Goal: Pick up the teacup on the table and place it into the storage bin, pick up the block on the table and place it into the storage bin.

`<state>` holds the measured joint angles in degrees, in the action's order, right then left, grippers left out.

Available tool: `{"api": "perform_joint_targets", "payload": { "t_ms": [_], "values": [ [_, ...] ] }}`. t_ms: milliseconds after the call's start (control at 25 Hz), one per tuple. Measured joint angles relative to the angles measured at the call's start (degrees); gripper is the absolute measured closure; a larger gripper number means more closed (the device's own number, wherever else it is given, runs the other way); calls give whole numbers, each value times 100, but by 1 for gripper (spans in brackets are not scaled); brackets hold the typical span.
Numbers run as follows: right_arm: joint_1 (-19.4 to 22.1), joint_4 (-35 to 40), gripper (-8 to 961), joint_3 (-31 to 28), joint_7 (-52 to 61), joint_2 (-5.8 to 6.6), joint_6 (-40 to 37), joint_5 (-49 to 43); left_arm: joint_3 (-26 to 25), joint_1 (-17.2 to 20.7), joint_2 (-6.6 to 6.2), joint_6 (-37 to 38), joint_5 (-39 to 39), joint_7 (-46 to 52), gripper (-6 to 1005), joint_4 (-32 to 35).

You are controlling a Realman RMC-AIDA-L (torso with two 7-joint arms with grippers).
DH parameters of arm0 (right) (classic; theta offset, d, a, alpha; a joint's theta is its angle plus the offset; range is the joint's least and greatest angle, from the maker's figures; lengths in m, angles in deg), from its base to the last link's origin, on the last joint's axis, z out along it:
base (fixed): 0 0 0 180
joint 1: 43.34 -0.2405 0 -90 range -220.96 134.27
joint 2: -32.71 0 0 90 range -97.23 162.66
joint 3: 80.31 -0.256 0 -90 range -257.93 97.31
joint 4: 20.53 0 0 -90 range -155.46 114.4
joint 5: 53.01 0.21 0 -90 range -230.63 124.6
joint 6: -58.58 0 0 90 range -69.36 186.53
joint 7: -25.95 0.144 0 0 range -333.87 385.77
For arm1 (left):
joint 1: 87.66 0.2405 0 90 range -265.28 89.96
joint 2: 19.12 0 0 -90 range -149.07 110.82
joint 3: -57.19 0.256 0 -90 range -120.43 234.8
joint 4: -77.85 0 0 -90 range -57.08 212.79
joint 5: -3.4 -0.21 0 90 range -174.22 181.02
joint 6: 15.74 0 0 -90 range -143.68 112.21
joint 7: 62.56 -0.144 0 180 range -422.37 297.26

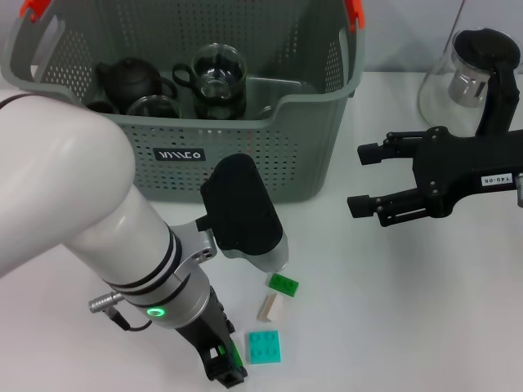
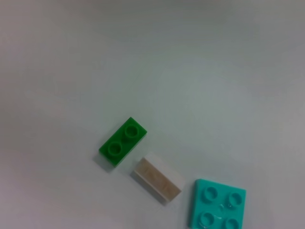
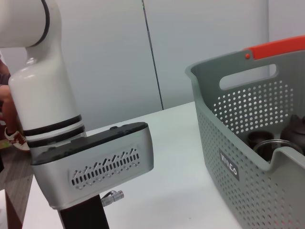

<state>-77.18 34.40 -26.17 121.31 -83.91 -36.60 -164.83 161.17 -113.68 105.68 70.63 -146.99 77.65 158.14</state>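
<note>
Head view | left gripper (image 1: 225, 369) low at table (image 1: 425, 310) front edge, fingers' state unclear | right gripper (image 1: 361, 180) spread apart, empty, beside storage bin (image 1: 245, 155) | green block (image 1: 283, 284) near front edge

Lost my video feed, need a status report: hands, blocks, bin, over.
Left hand low over the table by the blocks, a green block between its fingers. Right hand open, empty, beside the storage bin. Green block, white block, teal block on table, unobstructed.

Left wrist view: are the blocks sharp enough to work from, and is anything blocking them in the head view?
Left wrist view: soft overall, yet the green block, white block and teal block read clearly, with faint shadows; the teal one is cut by the frame edge. Head view: the left arm hides the table beside them; the left end effector hangs near the teal block.
</note>
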Motion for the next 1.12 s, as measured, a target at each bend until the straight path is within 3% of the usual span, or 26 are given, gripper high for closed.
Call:
{"api": "perform_joint_targets", "payload": {
  "t_ms": [600, 760, 960, 1120],
  "values": [
    [0, 9, 29, -70, 0, 0, -36, 12, -22, 22, 0, 117, -183, 78, 595, 370],
    [0, 10, 30, -71, 0, 0, -37, 12, -292, 39, 0, 341, -154, 86, 597, 676],
    [10, 10, 31, -77, 0, 38, -87, 12, -1447, 181, -28, 544, 506, -64, 596, 1261],
    [24, 10, 31, -130, 0, 79, -184, 10, -3260, 144, -60, 746, 2069, -491, 596, 1541]
  ]
}}
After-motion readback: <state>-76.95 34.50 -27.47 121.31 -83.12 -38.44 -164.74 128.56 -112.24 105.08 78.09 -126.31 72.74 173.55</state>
